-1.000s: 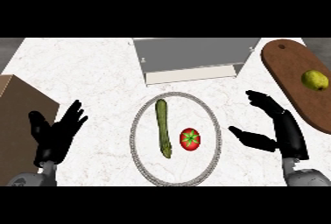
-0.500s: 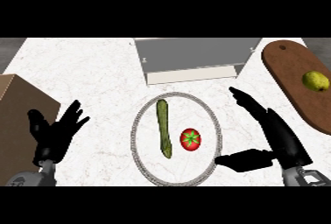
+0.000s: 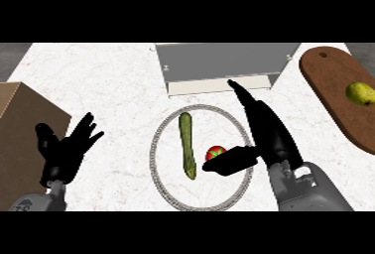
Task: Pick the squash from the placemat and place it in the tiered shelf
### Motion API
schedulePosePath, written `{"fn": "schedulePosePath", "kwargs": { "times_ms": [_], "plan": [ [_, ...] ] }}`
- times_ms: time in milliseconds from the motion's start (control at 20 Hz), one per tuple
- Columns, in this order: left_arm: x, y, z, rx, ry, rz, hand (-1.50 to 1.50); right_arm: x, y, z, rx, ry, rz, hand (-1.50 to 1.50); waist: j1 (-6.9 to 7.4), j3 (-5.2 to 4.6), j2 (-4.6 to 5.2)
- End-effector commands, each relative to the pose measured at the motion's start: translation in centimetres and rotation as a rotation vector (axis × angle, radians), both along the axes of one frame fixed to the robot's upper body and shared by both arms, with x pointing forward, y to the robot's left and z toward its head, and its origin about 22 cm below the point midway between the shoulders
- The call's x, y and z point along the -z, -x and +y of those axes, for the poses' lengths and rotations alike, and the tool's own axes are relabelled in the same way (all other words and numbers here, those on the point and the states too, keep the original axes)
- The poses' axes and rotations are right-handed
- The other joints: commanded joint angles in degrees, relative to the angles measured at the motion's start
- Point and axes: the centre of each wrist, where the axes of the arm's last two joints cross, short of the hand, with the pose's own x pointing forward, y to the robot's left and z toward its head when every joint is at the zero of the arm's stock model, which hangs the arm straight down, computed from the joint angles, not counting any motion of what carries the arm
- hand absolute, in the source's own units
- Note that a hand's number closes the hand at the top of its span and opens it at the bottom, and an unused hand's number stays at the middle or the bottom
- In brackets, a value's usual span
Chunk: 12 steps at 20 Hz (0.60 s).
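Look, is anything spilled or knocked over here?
Nothing stands out. The squash lies flat on the placemat beside the tomato, the yellow fruit sits on the wooden board, and nothing is spilled.

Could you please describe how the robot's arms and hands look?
The left hand and right hand are black, with slender fingers and a thumb. Each joins a grey forearm at the wrist. I see no cables.

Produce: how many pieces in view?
3. Squash left of centre on the placemat; tomato beside it, partly under the right hand; yellow-green fruit on the board at right. The hand may hide more.
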Motion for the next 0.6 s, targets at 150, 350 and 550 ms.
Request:
{"fn": "schedulePosePath", "kwargs": {
  "times_ms": [150,350,550],
  "plan": [
    [0.7,0.5,0.3,-0.001,-0.005,0.062,0.0,-1.0,-1.9,6.3,0.074,0.148,0.114,-1.5,0.12,-0.31,0.28],
    [1.3,0.4,2.6,-0.018,0.009,0.039,0.0,-0.1,-2.6,6.7,0.052,0.175,0.175,-1.5,-0.44,-0.31,0.33],
    [1.0,0.1,-0.2,-0.001,-0.001,0.062,0.0,2.7,-3.8,8.4,0.027,0.232,0.193,-1.5,0.11,-0.25,0.41]
  ]
}}
